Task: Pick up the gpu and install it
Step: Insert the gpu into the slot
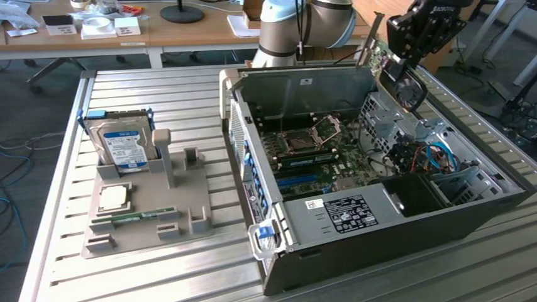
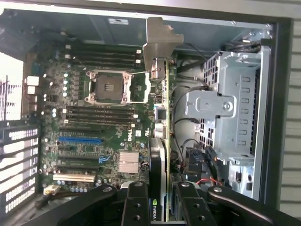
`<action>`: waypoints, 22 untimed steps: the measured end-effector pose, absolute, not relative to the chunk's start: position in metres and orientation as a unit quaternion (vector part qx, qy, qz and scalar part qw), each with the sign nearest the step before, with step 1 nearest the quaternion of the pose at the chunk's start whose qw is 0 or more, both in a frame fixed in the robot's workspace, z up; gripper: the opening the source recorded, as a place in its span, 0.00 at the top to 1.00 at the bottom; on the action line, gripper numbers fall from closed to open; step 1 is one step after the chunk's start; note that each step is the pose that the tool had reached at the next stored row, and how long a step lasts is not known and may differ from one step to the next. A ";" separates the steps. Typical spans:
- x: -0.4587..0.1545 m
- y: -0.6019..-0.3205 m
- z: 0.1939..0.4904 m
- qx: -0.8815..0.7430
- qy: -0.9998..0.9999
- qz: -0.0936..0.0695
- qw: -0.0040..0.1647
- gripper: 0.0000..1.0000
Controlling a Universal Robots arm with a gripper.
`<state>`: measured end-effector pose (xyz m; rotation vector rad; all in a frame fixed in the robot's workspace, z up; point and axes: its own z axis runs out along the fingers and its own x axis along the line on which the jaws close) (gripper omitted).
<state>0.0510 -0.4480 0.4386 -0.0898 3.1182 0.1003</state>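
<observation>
With the tool (image 2: pixel 160 205), hovered over the tabletop (image 1: pixel 151 270), above the open computer case (image 1: pixel 378 226) and the motherboard (image 2: pixel 113 136) below; gripped the gpu (image 2: pixel 159 150) edge-on between the fingers (image 2: pixel 136 205), metal bracket (image 2: pixel 157 42) at the end farthest from the tool.

Exterior view: high, well back, looking obliquely down on table (image 1: pixel 151 270) and open case (image 1: pixel 378 248). Wrist view: behind the gripper (image 2: pixel 162 197), close, facing into the case. Shared: motherboard (image 1: pixel 336 170).
</observation>
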 end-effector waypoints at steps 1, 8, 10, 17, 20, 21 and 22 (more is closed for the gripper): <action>0.051 -0.448 0.439 -0.036 0.999 0.032 0.010 0.73; 0.051 -0.448 0.438 -0.094 0.995 0.033 0.008 0.73; 0.051 -0.448 0.438 -0.111 0.993 0.033 0.008 0.73; 0.051 -0.448 0.438 -0.171 0.985 0.033 0.006 0.73; 0.051 -0.448 0.438 -0.196 0.980 0.033 0.005 0.73; 0.051 -0.448 0.438 -0.203 0.979 0.033 0.004 0.73; 0.051 -0.448 0.437 -0.211 0.977 0.034 0.004 0.73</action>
